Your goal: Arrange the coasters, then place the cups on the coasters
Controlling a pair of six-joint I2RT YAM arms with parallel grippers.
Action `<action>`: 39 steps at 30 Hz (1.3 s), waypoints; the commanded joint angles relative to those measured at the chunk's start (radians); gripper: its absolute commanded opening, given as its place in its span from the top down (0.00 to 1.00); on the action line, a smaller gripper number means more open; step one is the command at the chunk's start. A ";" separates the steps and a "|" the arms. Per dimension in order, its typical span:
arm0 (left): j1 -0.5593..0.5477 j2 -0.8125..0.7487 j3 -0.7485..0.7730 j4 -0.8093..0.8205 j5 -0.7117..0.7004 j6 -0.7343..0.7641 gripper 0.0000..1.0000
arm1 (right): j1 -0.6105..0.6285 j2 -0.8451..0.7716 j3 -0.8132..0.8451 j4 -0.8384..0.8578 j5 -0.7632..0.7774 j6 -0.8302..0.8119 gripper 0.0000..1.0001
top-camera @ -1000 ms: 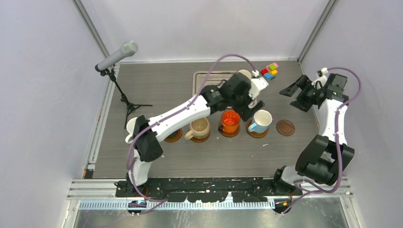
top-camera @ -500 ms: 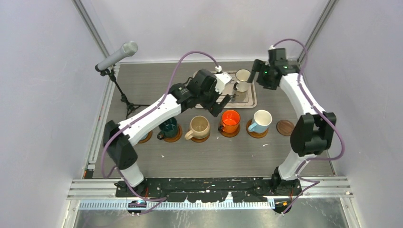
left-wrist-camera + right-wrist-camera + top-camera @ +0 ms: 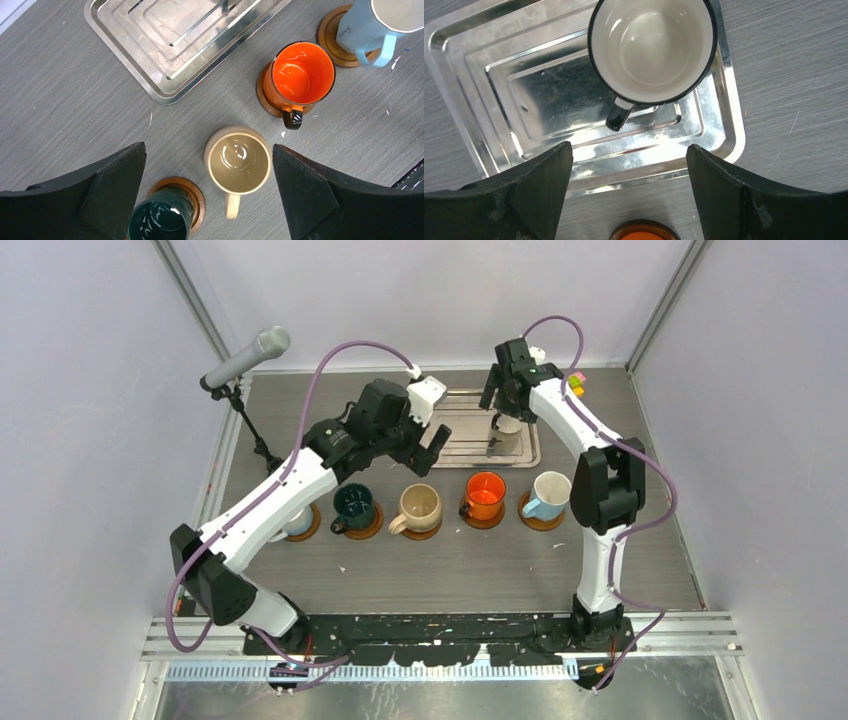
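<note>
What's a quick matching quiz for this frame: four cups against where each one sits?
Cups:
1. orange cup
2. white dark-rimmed cup
3. light blue cup
4. dark green cup

Places:
A. rightmost cup in the row
B. on the silver tray
C. just left of the beige cup
D. between the beige and light blue cups

Pairs: 1-D, 2-B, 3-A, 4-C

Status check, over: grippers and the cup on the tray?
Left gripper fingers open, above beige cup. Right gripper fingers open, above white cup on tray, not yet gripped. Nothing blocking it.
</note>
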 commanded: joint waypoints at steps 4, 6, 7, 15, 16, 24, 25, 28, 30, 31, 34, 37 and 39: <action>0.017 -0.047 -0.020 0.002 0.002 0.000 0.00 | 0.009 0.095 0.113 -0.042 0.076 0.063 0.13; 0.019 -0.048 -0.027 -0.001 0.002 0.000 0.00 | 0.009 0.118 0.130 -0.049 0.096 0.058 0.14; 0.022 -0.050 -0.030 -0.001 0.003 0.000 0.00 | 0.009 0.126 0.134 -0.048 0.098 0.056 0.14; 0.029 -0.046 -0.054 0.002 0.000 -0.029 0.00 | -0.001 0.161 0.143 -0.049 0.086 0.000 0.20; 0.029 -0.046 -0.054 0.003 0.002 -0.029 0.00 | -0.007 0.160 0.142 -0.050 0.079 -0.008 0.21; 0.029 -0.039 -0.055 0.007 0.013 -0.027 0.00 | -0.041 0.160 0.128 -0.037 0.036 -0.053 0.33; 0.029 -0.039 -0.058 0.009 0.012 -0.027 0.00 | -0.043 0.164 0.130 -0.038 0.030 -0.057 0.35; 0.029 -0.038 -0.060 0.008 0.014 -0.026 0.00 | -0.049 0.170 0.130 -0.036 0.003 -0.068 0.38; 0.029 -0.036 -0.061 0.008 0.014 -0.026 0.00 | -0.050 0.175 0.132 -0.029 -0.010 -0.079 0.39; 0.030 -0.036 -0.060 0.006 0.015 -0.026 0.00 | -0.051 0.180 0.134 -0.026 -0.017 -0.085 0.40; 0.030 -0.036 -0.061 0.007 0.015 -0.024 0.00 | -0.060 0.198 0.144 -0.015 -0.030 -0.094 0.43; 0.031 -0.034 -0.061 0.007 0.015 -0.024 0.00 | -0.073 0.216 0.155 -0.016 -0.044 -0.090 0.45; 0.031 -0.035 -0.060 0.007 0.017 -0.024 0.00 | -0.076 0.220 0.151 -0.015 -0.061 -0.091 0.47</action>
